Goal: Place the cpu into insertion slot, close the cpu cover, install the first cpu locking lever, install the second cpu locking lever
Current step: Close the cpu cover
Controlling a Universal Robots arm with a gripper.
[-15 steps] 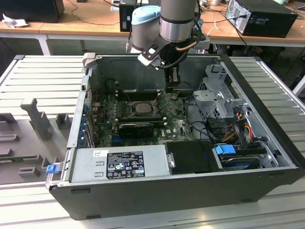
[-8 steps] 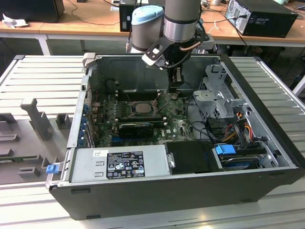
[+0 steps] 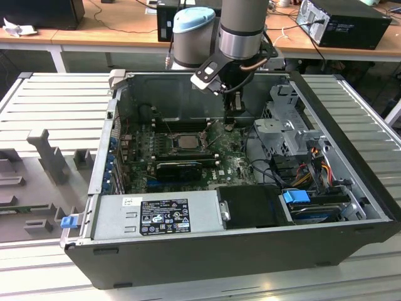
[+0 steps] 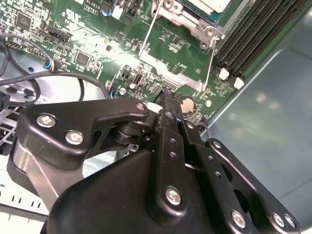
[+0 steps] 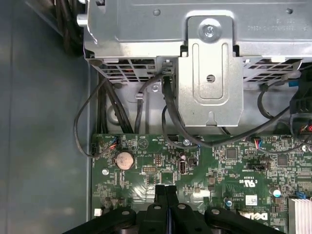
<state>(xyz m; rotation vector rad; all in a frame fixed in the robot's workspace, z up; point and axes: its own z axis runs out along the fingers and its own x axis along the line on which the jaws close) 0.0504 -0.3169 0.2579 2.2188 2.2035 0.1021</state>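
In the exterior view the cpu (image 3: 186, 142) lies flat in its socket on the green motherboard (image 3: 235, 166), its silver top showing through the square opening of the cpu cover (image 3: 170, 144). The second wrist view shows a corner of the cpu (image 4: 214, 4) with the cover's frame (image 4: 187, 18) lying around it. Two thin wire levers (image 4: 146, 36) (image 4: 211, 63) run out from the socket over the board. My gripper (image 3: 229, 124) hangs over the board to the exterior view's right of the socket. Its black fingers (image 5: 165, 192) are shut together, and nothing is between them.
A grey metal drive cage (image 5: 209, 73) with black cables (image 5: 87, 122) stands just beyond the board's edge. A coin battery (image 5: 124, 159) sits close to the fingertips. Memory slots (image 4: 248, 34) flank the socket. The power supply (image 3: 156, 216) fills the case's near side.
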